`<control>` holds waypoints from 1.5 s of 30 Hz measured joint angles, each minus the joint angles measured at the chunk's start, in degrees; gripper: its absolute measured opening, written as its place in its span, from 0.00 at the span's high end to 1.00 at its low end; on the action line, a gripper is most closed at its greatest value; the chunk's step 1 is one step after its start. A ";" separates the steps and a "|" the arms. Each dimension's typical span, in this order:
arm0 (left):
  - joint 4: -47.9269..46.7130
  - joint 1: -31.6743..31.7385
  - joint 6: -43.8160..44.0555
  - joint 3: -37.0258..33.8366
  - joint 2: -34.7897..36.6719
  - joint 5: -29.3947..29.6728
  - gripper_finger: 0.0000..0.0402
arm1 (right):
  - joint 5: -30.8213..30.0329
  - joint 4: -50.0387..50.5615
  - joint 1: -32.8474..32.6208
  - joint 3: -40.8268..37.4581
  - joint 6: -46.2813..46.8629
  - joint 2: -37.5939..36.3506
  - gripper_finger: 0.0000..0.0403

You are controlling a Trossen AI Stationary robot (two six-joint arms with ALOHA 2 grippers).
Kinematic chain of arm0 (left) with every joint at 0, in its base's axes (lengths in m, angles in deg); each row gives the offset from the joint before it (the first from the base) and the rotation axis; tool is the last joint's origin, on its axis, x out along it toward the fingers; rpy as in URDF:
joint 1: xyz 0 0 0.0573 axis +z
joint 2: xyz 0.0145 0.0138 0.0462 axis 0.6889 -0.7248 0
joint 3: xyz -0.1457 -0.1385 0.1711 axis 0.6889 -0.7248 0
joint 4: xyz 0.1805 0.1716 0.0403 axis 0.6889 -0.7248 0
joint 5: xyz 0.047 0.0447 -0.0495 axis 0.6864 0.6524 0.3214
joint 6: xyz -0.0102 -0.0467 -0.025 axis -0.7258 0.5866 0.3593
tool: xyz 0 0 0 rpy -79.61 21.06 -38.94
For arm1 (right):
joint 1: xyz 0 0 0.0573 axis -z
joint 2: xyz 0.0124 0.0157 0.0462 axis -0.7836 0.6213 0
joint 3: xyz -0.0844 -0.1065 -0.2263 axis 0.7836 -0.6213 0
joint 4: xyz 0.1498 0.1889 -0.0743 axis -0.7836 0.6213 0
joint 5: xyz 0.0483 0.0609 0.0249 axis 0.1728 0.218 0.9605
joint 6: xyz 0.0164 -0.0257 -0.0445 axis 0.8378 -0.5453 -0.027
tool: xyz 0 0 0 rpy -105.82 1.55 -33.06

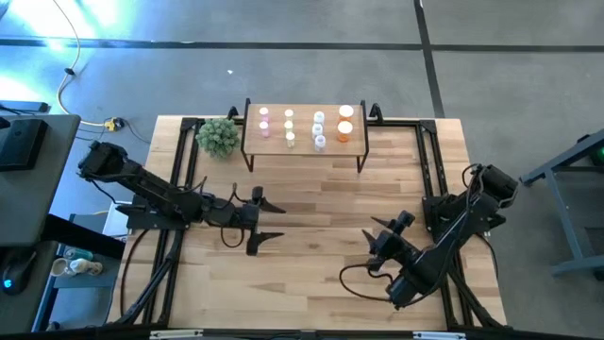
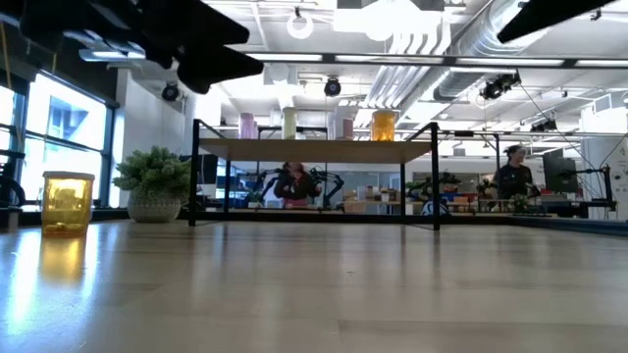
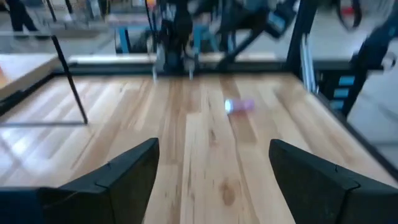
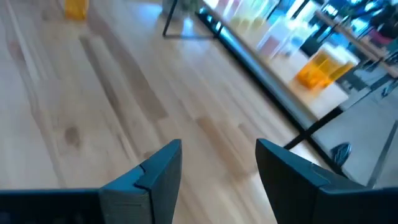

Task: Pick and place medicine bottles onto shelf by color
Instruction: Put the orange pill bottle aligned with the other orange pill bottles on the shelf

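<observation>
The light-wood shelf [image 1: 304, 134] stands at the far middle of the table on thin black legs. On it the medicine bottles stand in rows by colour: pink [image 1: 264, 123], yellow-green [image 1: 290, 127], pale [image 1: 319, 130], orange [image 1: 345, 123]. One orange bottle [image 2: 67, 203] stands upright on the table near the left; it also shows in the right wrist view [image 4: 76, 7]. A pink bottle [image 3: 239, 104] lies on its side on the table ahead of my left gripper. My left gripper [image 1: 271, 220] is open and empty at mid-table. My right gripper [image 1: 385, 238] is open and empty, right of centre.
A small potted plant [image 1: 218, 137] stands left of the shelf. A black frame [image 1: 429, 161] runs along the table's sides. Bare wood lies between the two grippers and in front of the shelf. People and equipment [image 2: 510, 176] show in the room beyond.
</observation>
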 joint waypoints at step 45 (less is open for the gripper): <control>-81.38 -29.85 90.41 13.03 -0.27 13.06 0.26 | -1.14 -0.99 0.09 0.45 0.72 0.00 0.51</control>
